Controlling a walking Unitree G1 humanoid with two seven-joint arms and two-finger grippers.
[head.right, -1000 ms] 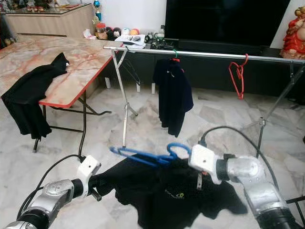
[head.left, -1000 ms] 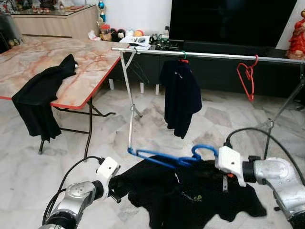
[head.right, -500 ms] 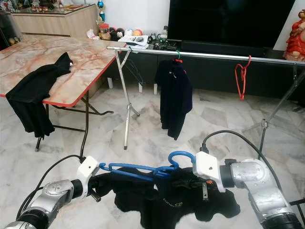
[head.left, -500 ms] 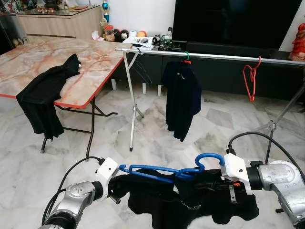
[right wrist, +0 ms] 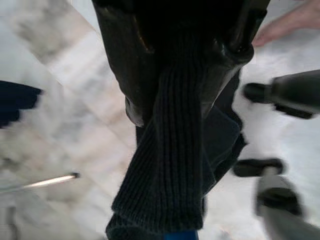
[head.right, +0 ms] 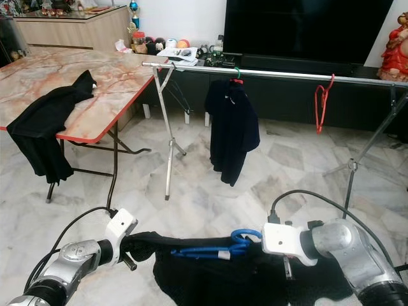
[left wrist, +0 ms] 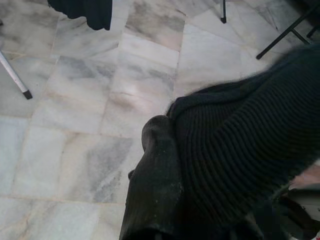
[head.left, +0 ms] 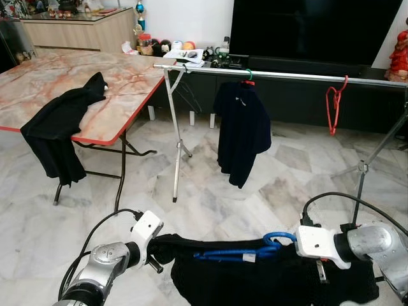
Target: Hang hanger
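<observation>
Blue hanger (head.left: 239,253) already inside the black knit garment (head.left: 274,280), not yet on the rail.
The left gripper (head.left: 155,254) and right gripper (right wrist: 185,70) each pinch the knit, stretched low between them; the clothes rail (head.left: 299,76) is well apart, carrying a dark shirt (head.left: 241,131) and red hanger (head.left: 333,108), with free rail between.

Left gripper (head.left: 155,255) at seven o'clock and right gripper (head.left: 290,245) at five o'clock reach inward from bent silver arms, fingers of both clamped on black knit fabric (left wrist: 235,150)
</observation>
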